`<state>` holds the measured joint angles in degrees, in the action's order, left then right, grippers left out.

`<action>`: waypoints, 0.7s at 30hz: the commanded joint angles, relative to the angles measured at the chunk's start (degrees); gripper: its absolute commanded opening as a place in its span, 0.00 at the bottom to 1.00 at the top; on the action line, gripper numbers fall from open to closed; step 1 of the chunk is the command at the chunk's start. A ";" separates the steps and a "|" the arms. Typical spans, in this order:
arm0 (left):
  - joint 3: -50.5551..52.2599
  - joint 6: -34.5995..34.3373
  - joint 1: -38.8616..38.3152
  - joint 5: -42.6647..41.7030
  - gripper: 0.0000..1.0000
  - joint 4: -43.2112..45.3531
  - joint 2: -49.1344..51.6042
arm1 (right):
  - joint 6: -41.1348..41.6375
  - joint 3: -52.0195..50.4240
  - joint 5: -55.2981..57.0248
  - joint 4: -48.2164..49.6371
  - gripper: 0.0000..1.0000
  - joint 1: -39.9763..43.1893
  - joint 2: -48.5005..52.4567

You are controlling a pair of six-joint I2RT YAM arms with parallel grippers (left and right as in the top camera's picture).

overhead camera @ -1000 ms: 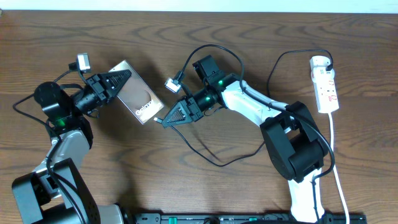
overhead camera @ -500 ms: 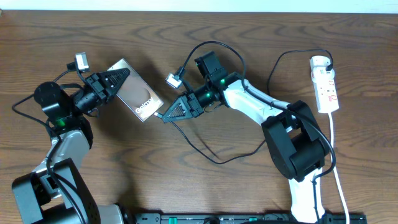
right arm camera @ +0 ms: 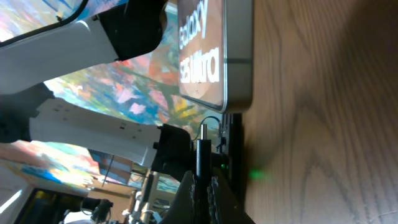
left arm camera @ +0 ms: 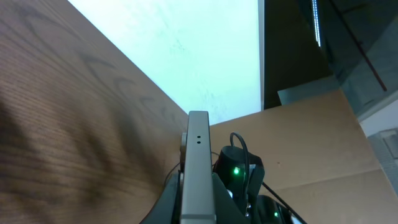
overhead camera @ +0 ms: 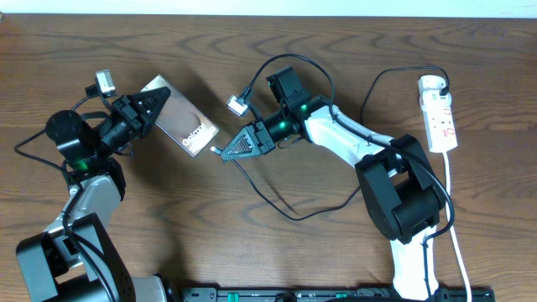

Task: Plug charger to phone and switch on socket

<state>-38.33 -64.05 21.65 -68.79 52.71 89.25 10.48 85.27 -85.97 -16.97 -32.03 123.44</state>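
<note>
The phone [overhead camera: 180,126], a dark glossy slab with white "Galaxy" text, is held by its upper-left end in my shut left gripper [overhead camera: 153,105]. In the left wrist view its thin grey edge [left arm camera: 198,168] stands between the jaws. My right gripper [overhead camera: 225,153] is shut on the connector tip of the charger [overhead camera: 277,201], a thin black cable looping over the table. The tip points at the phone's lower-right end, a short gap away. In the right wrist view the tip [right arm camera: 202,155] sits just below the phone's end [right arm camera: 211,56]. The white socket [overhead camera: 439,113] lies at the far right.
The charger cable runs up to the plug head at the top of the socket [overhead camera: 432,84]. The socket's white cord [overhead camera: 457,243] runs down the right side. The right arm's base [overhead camera: 403,201] stands between the cable loop and the socket.
My right gripper has moved slightly up and right with the connector tip. My left gripper has shifted the phone a little up and left.
</note>
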 commanded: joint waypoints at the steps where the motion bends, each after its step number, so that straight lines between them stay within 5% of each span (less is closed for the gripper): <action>1: -1.22 -1.16 0.17 0.50 0.07 0.50 -0.74 | 4.20 0.22 0.28 2.14 0.01 0.46 -0.17; 21: -1.22 -1.68 0.13 0.92 0.07 0.50 -0.74 | 9.27 0.22 1.60 8.02 0.01 0.48 -0.17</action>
<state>-38.33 -64.55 21.69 -67.55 52.71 89.25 19.11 85.27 -84.82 -9.10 -32.03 123.44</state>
